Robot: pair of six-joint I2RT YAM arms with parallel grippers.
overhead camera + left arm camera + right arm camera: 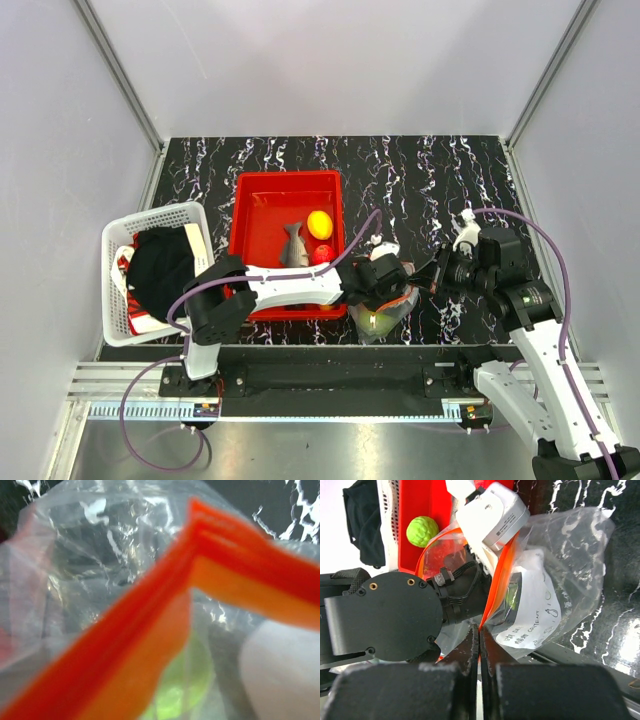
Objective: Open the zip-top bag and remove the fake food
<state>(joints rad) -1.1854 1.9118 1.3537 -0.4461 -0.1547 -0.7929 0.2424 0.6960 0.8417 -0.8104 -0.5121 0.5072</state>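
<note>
The zip-top bag (392, 318) lies just right of the red tray's front corner, clear and crinkly, with its red-orange zip strip (165, 610) parted. My right gripper (480, 632) is shut on one end of that strip. My left gripper (384, 292) reaches into the bag's mouth, its fingers hidden by plastic, jaws standing wide. A green fruit (185, 680) shows through the plastic right in front of it. In the tray lie a grey fish (293, 245), a yellow piece (320, 223) and a red piece (322, 254). A bumpy green fruit (422, 530) rests by the tray wall.
The red tray (250, 200) stands mid-table. A white basket (120, 240) with a black cloth (160, 270) stands at the left edge. The left arm stretches across the tray's front rim. White walls enclose the black marbled table (440, 170).
</note>
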